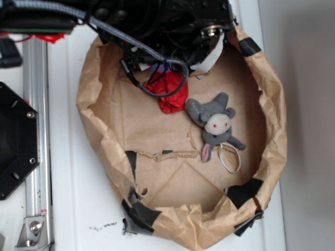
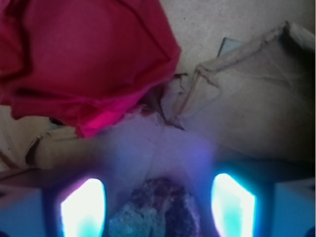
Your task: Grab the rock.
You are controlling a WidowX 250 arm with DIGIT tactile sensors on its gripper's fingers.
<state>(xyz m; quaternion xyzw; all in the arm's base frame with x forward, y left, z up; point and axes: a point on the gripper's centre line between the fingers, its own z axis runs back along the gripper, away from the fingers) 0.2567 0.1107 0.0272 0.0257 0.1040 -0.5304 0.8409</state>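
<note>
One brown paper basket, patched with black tape, is being kept on one white table. One robot arm is being held over its far edge. One red paper ball and one grey plush animal are being held inside, near each other. One gripper is being shown spread apart, with one rock lying between its two glowing fingers; whether contact is being made cannot be told.
</note>
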